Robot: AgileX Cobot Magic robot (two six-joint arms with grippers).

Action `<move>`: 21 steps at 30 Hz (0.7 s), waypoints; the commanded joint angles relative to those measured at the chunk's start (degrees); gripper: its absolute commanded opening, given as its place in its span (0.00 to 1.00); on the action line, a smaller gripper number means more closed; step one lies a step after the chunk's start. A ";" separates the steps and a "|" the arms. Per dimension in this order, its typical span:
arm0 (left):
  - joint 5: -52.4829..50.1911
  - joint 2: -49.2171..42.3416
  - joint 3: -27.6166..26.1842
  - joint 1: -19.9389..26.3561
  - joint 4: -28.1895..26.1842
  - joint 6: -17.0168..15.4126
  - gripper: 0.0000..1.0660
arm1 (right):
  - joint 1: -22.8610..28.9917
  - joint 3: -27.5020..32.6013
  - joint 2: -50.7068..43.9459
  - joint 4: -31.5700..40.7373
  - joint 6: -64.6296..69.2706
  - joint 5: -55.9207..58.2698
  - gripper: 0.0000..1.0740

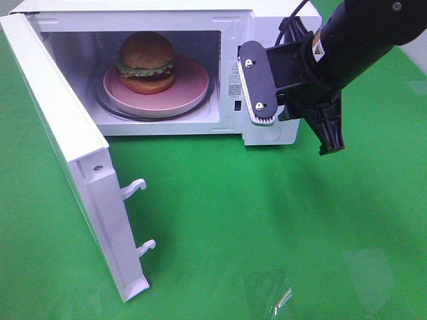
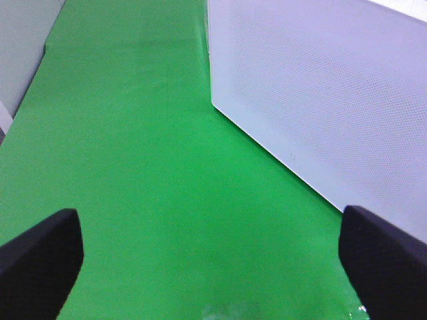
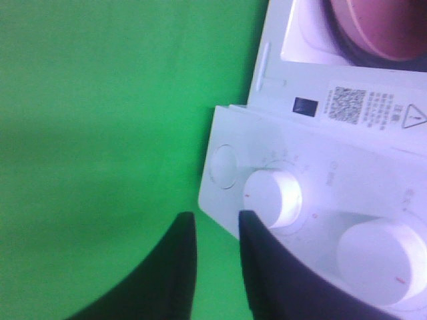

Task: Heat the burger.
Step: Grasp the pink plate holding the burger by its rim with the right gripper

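Exterior high: the burger sits inside the microwave, door open. Left gripper spread beside the door, right gripper slightly parted, empty, by the dials; shutting the door seems next.

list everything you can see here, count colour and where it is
microwave: 1, white, back of the cloth, door open
door: 1, white, swung out left in the exterior view
latch hooks: 2, white, on the door's edge
burger: 1, golden-brown bun, green lettuce, on the plate
plate: 1, pink, inside the microwave
turntable: 1, clear glass, under the plate
control panel: 1, white, microwave's front
dials: 2, white, on the control panel
label: 1, white with QR code, microwave's front frame
cloth: 1, green, under everything
left gripper: 1, black, open, empty, by the door's outer face
right gripper: 1, black, slightly open, empty, before the control panel
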 commanded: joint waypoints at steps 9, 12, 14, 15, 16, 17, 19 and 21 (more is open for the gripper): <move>-0.29 -0.97 0.17 0.06 -0.34 0.11 0.91 | 0.11 -0.40 -0.52 -0.29 -0.17 -8.42 0.86; -0.29 -0.97 0.17 0.06 -0.34 0.11 0.91 | 0.11 -0.40 -0.40 -0.29 -0.17 -8.42 0.93; -0.29 -0.97 0.17 0.06 -0.34 0.11 0.91 | 0.11 -0.40 0.17 -0.29 -0.17 -9.45 0.92; -0.29 -0.97 0.17 0.06 -0.34 0.11 0.91 | 0.57 -0.40 0.46 -0.29 -0.17 -9.85 0.92; -0.29 -0.97 0.17 0.06 -0.34 0.11 0.91 | 0.57 -0.40 0.46 -0.29 -0.17 -9.85 0.92; -0.29 -0.97 0.17 0.06 -0.34 0.11 0.91 | 1.38 -0.40 1.20 -0.63 -0.29 -10.43 0.91; -0.29 -0.97 0.17 0.06 -0.34 0.11 0.91 | 2.35 -0.40 2.12 -0.69 -0.29 -11.52 0.91; -0.29 -0.97 0.17 0.06 -0.34 0.11 0.91 | 3.32 -0.46 3.32 -0.74 -0.29 -13.12 0.91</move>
